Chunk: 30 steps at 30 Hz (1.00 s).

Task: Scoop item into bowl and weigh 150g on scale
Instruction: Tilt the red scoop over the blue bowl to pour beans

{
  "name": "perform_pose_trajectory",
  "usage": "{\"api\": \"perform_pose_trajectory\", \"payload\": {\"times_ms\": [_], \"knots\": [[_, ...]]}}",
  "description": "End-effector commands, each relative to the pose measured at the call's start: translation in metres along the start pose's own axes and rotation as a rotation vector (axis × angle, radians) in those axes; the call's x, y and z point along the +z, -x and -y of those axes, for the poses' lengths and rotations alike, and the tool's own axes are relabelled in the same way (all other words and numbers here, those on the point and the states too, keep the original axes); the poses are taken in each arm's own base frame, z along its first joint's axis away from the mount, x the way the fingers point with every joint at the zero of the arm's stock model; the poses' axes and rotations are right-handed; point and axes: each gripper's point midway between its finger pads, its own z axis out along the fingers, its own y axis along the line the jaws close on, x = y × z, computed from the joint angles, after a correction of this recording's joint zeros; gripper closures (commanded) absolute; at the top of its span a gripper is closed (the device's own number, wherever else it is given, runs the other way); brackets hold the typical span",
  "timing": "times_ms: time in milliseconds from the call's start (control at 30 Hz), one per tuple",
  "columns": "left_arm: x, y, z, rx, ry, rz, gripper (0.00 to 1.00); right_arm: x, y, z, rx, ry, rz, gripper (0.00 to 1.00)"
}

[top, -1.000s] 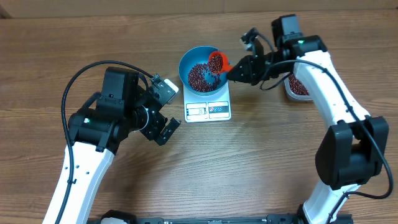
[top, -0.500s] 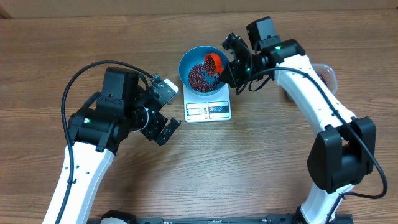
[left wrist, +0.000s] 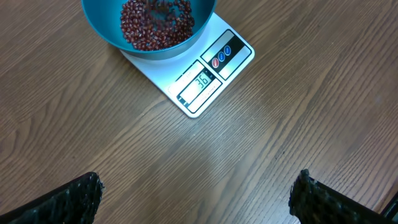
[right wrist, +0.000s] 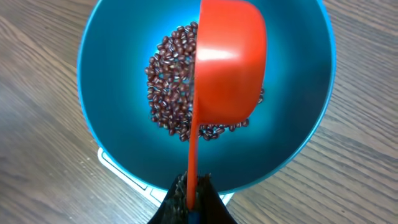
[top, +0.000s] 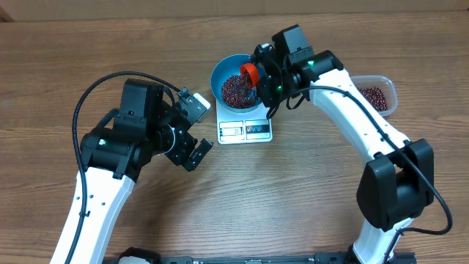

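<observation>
The blue bowl (top: 220,73) stands on the white scale (top: 245,130) at the table's middle back, with dark red-brown beans (top: 234,89) in its bottom. My right gripper (top: 262,79) is shut on the handle of a red scoop (top: 250,73), which hangs over the bowl's right half. In the right wrist view the scoop (right wrist: 230,62) is turned on its side above the beans (right wrist: 168,81), with the right gripper (right wrist: 193,186) at the bowl's (right wrist: 106,124) near rim. My left gripper (top: 194,154) stands open, down and left of the scale (left wrist: 214,68), with only bare table between its fingers (left wrist: 81,196).
A clear plastic tub (top: 374,95) holding more beans sits at the right, behind the right arm. The left arm's black cable loops over the table at the left. The scale's display (left wrist: 200,84) faces the left gripper (left wrist: 198,180).
The right arm has swung a little left, bringing the scoop further over the bowl and rolling it onto its side. The left arm has stayed still.
</observation>
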Motion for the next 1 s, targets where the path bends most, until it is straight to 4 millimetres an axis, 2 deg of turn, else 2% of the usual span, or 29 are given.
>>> {"api": "perform_pose_trajectory", "payload": {"times_ms": [0, 100, 333, 533, 767, 967], "knots": [[-0.006, 0.008, -0.003, 0.004, 0.012, 0.021, 0.00, -0.028, 0.020, 0.001, -0.046, -0.102, 0.073, 0.96], [-0.006, 0.008, -0.003, 0.003, 0.012, 0.021, 0.00, -0.027, 0.020, 0.002, -0.058, -0.143, 0.066, 0.96], [-0.006, 0.008, -0.003, 0.003, 0.012, 0.021, 0.00, -0.032, 0.026, -0.010, -0.083, -0.137, 0.084, 0.96], [-0.006, 0.008, -0.003, 0.003, 0.012, 0.021, 0.00, -0.043, 0.030, 0.001, -0.098, -0.273, 0.092, 0.96], [-0.006, 0.008, -0.003, 0.003, 0.012, 0.021, 0.00, -0.049, 0.034, -0.013, -0.128, -0.274, 0.116, 0.96], [-0.006, 0.008, -0.003, 0.003, 0.012, 0.021, 0.00, -0.054, 0.034, -0.013, -0.127, -0.280, 0.118, 0.96]]}}
